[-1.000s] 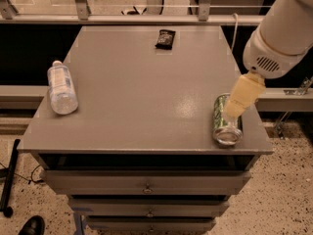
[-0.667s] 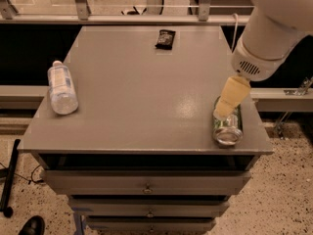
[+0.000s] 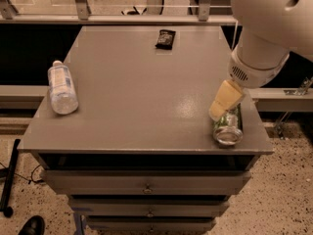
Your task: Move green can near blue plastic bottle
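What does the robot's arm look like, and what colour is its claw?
The arm is big, smooth and white, made of fat rounded parts, with one small dark round hole near the top. Its wrist has a patch of little vent slots. The claw, down at the green can near the right front corner of the table, is pale yellowish and blocky.

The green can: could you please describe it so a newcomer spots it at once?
On the grey table, look at the near right corner, by the gripper. The green can lies on its side, silver end facing the camera; the bottle lies far left, the packet at the back.
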You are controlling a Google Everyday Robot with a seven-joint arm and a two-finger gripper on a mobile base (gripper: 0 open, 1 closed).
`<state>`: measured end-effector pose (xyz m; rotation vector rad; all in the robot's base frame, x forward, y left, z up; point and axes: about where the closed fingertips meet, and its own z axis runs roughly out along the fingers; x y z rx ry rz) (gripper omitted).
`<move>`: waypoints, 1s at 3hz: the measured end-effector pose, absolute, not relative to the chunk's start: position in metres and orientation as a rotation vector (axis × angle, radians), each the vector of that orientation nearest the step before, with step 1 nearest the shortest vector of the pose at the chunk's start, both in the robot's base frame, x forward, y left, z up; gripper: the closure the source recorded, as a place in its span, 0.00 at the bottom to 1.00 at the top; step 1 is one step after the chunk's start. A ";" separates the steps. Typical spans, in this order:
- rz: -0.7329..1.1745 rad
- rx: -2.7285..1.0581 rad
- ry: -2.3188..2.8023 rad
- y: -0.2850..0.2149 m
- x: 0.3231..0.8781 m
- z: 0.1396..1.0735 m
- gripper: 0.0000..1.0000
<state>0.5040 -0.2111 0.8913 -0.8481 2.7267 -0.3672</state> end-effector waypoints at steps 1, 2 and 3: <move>-0.283 -0.595 2.771 -0.206 0.506 0.886 0.00; -0.198 -0.356 2.790 -0.195 0.511 0.876 0.00; -0.152 -0.154 2.809 -0.191 0.514 0.863 0.00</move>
